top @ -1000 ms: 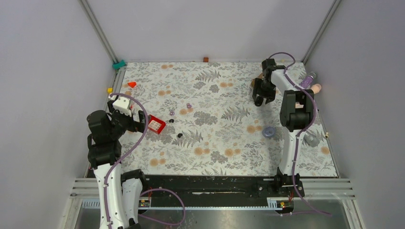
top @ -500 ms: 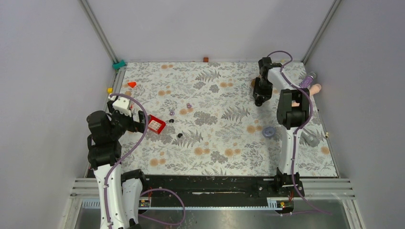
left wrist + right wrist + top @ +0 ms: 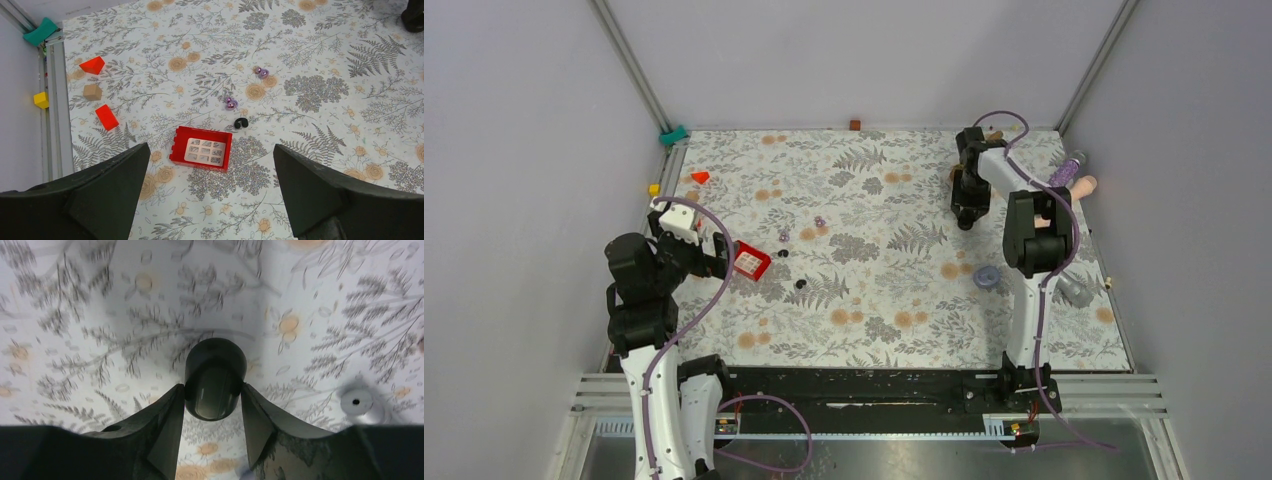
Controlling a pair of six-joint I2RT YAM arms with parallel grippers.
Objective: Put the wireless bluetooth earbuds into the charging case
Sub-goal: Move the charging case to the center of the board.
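My right gripper [image 3: 966,214] is at the far right of the floral mat, and its jaws [image 3: 213,390] press both sides of a dark rounded charging case [image 3: 215,377]. Two pale purple earbuds [image 3: 262,73] [image 3: 230,103] and a black earbud [image 3: 241,123] lie on the mat just beyond a red tray [image 3: 175,150]. From above, the purple earbuds [image 3: 819,220] [image 3: 784,236] and two black earbuds [image 3: 782,254] [image 3: 800,284] sit right of that tray [image 3: 751,261]. My left gripper [image 3: 211,149] hovers wide open above the tray and holds nothing.
A pale round disc [image 3: 987,276] and a grey object [image 3: 1076,290] lie near the right arm. Red blocks [image 3: 93,65] [image 3: 107,116], a tan cube [image 3: 92,92], a yellow cube [image 3: 41,99] and a teal piece [image 3: 42,31] are at the far left.
The right gripper's jaws have closed in onto the dark case, and its wrist has shifted slightly. The left arm has not moved.
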